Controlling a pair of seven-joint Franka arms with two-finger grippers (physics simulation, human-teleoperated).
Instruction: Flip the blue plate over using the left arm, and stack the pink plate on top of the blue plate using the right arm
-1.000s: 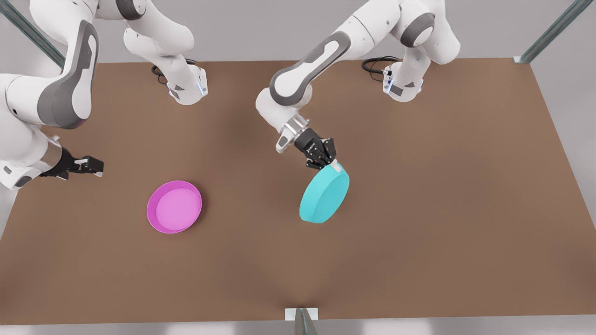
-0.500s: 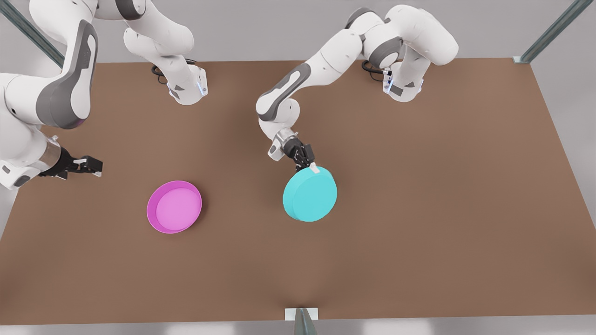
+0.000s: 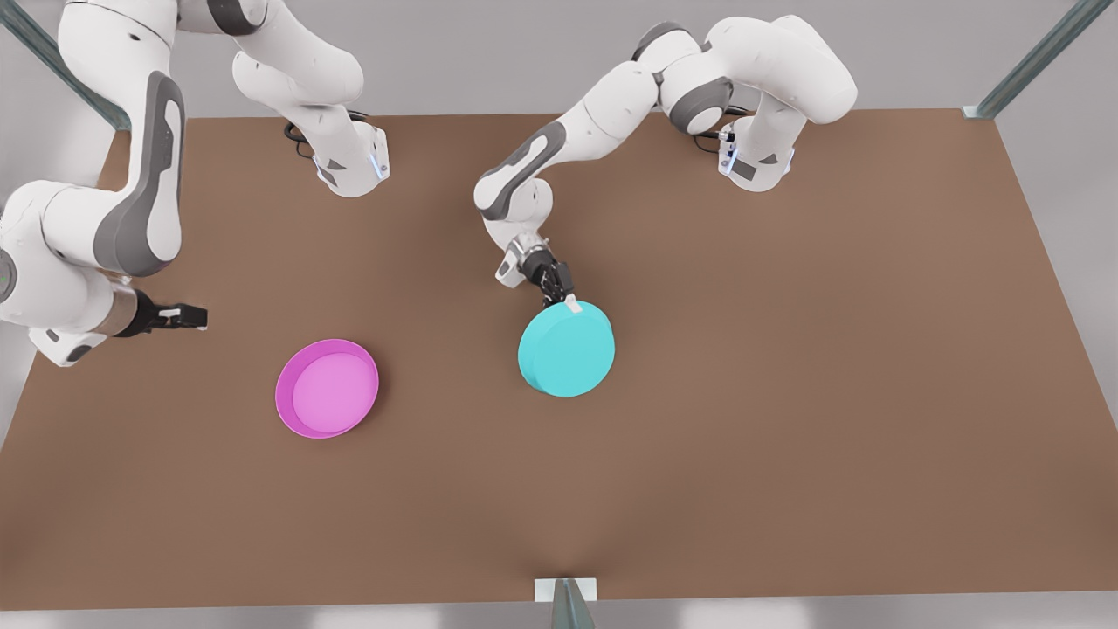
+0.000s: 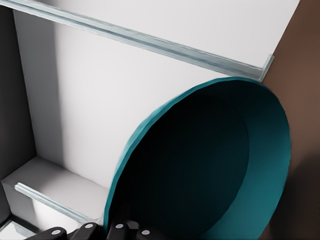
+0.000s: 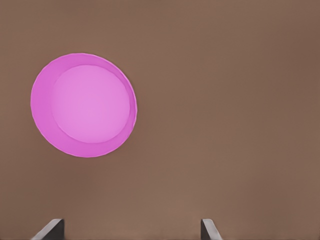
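left hand (image 3: pixel 566 302) is clamped on the rim of the blue plate (image 3: pixel 567 349), which hangs just below it, underside up over the tabletop (image 3: pixel 786 367). right hand (image 3: pixel 188 316) waits open, pink plate (image 3: pixel 327 388) lying well off from it

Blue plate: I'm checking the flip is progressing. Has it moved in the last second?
Yes. In the front view, the blue plate, gripped at its rim by the left gripper, has shifted toward the unmoved pink plate and turned flatter, underside up.
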